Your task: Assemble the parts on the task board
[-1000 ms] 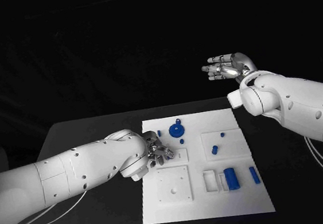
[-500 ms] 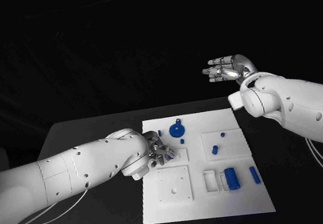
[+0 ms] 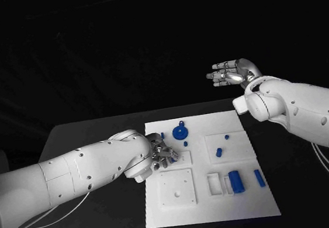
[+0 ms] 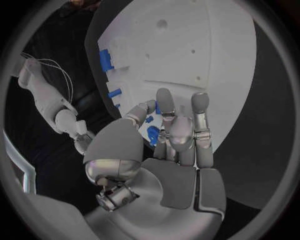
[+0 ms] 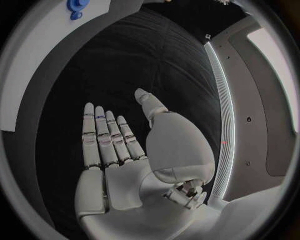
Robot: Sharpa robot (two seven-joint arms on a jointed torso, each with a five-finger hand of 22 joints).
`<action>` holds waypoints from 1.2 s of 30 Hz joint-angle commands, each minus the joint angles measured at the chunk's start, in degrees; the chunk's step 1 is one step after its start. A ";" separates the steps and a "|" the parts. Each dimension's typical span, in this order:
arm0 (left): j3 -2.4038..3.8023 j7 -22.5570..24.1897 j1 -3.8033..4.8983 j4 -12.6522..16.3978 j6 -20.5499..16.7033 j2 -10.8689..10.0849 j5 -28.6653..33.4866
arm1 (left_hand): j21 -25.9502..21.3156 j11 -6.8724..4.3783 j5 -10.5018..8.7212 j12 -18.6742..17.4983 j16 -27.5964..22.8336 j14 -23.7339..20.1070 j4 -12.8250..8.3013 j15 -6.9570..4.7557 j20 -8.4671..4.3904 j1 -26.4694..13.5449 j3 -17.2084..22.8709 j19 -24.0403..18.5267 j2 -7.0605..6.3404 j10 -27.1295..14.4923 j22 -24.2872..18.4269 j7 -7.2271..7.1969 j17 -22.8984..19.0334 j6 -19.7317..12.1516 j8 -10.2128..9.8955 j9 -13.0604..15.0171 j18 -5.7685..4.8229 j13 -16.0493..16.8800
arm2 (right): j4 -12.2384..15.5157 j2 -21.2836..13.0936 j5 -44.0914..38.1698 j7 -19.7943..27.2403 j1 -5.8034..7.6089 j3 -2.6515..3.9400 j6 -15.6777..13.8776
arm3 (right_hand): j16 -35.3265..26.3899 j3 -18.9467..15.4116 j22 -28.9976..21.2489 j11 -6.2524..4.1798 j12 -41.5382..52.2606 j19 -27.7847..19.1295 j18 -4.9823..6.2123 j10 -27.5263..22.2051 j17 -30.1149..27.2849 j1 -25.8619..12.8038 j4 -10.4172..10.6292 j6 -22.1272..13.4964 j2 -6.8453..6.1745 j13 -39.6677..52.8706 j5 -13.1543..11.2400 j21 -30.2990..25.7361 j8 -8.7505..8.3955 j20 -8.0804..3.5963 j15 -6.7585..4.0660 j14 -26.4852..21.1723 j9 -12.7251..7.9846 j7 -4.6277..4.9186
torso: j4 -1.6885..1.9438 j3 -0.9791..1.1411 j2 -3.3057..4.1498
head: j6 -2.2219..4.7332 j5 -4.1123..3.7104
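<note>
The white task board [image 3: 247,198] lies mid-table. On it are a round blue disc [image 3: 180,132], a small blue peg [image 3: 219,152], a blue cylinder [image 3: 237,181] and a blue bar [image 3: 259,177]. My left hand [image 3: 161,153] rests at the board's left edge, its fingers bent down beside a small raised rectangular plate. In the left wrist view the left hand [image 4: 178,135] lays its fingers on the board [image 4: 206,45], and blue [image 4: 152,134] shows between thumb and fingers; I cannot tell whether it is held. My right hand [image 3: 232,71] hangs high beyond the board's far right corner, open and holding nothing, fingers together [image 5: 106,135].
A square white plate [image 3: 177,188] with small holes sits on the board near the front left. Two thin cables [image 3: 62,217] trail from the left arm over the black table. Black table surface lies on both sides of the board.
My right hand has drifted slightly lower and toward the front, still open. The left hand stays at the board's left edge with barely any movement.
</note>
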 commanded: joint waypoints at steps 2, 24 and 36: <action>-0.07 0.24 0.01 -0.22 2.62 0.80 0.23 | -0.01 -0.88 0.57 0.25 0.34 0.19 -4.40 -0.29 -0.06 0.23 3.88 0.49 0.62 2.13 1.00 -6.26 0.14 9.35 0.22 0.15 -0.31 0.01 | -0.04 0.05 -0.66 0.05 -0.11 -0.04 1.19 | -0.25 0.06 -0.06 0.06 -0.31 0.01 -0.75 -0.18 -0.05 -0.04 -0.44 0.07 0.19 -0.07 0.18 0.07 -0.33 -0.17 0.04 -0.09 -0.05 0.12 | -0.04 0.02 0.06 | 0.00 0.02; -0.03 -1.05 2.24 -1.98 10.25 2.27 -0.04 | 0.14 -0.87 0.75 0.49 0.64 0.20 -4.89 -0.23 -0.05 0.50 4.01 0.27 0.69 2.13 1.01 -6.22 0.50 9.27 0.18 0.53 -0.37 -0.34 | -0.33 0.18 -0.84 -0.25 -0.39 -0.19 1.71 | -0.28 -0.08 -0.06 0.08 -0.32 -0.31 -0.82 -0.36 -0.08 -0.18 -0.72 -0.08 0.29 -0.07 0.05 0.04 -0.34 -0.11 0.13 -0.72 -0.06 0.12 | 0.05 0.07 -0.01 | -0.02 -0.23; -0.05 -1.83 2.51 -3.85 14.38 3.73 -0.22 | 0.20 -0.87 0.93 0.72 0.94 0.22 -5.20 -0.13 0.03 0.53 3.99 0.09 0.70 2.13 1.01 -6.22 1.04 9.37 0.17 0.52 -0.42 -0.40 | -0.32 0.24 -0.89 -0.30 -0.39 -0.25 1.82 | -0.29 -0.14 -0.06 0.09 -0.32 -0.45 -0.84 -0.39 -0.08 -0.24 -0.60 -0.13 0.23 -0.07 0.13 0.05 -0.34 -0.09 0.19 -0.98 -0.06 0.12 | 0.09 0.08 -0.02 | 0.01 -0.15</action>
